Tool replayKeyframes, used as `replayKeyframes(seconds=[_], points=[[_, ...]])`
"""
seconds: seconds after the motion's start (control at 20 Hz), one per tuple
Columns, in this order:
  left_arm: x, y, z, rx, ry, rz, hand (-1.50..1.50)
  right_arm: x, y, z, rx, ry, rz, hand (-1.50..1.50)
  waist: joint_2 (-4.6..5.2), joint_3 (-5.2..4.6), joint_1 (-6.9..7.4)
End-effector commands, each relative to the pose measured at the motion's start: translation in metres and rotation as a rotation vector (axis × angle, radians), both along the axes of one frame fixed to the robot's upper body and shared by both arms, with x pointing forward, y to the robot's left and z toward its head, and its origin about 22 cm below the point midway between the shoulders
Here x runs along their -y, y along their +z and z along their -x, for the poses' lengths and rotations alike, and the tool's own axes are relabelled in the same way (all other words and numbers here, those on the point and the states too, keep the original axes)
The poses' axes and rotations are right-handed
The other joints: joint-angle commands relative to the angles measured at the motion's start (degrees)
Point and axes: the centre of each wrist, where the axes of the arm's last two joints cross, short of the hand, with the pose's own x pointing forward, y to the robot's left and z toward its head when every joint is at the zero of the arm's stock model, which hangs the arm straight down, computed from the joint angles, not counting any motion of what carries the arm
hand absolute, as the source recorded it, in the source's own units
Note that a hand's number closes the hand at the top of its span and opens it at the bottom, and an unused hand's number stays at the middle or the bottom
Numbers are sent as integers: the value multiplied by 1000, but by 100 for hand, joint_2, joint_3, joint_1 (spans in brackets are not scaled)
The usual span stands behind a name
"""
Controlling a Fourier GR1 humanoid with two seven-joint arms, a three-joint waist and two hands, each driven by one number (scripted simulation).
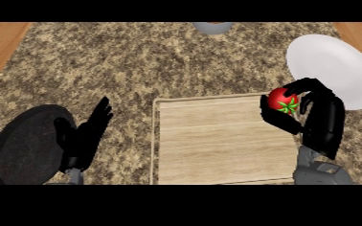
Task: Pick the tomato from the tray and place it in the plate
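Right hand (322, 122) curls round tomato (283, 100) at tray's (212, 143) upper right, below plate (329, 64); left hand (88, 134) open, lower left.

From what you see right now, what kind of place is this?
Probably a kitchen counter: a speckled stone-like countertop carries a wooden tray and a white plate, and the right hand holds a tomato.

Just one camera here, up at head height and looking steeply down on the counter (141, 62). It faces away from the robot's body, so both forearms come in from the bottom edge. It's close enough that the wooden tray (212, 143) fills the lower middle.
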Motion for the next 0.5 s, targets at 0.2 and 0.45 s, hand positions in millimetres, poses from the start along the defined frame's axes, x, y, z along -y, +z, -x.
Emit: replayKeyframes(seconds=[0.2, 0.45], points=[[12, -14, -9, -42, 3, -5, 0, 95, -10, -34, 76, -132, 32, 150, 29, -22, -1], [4, 1, 0, -36, -26, -6, 0, 138, -28, -73, 114, -257, 35, 150, 54, -11, 140]])
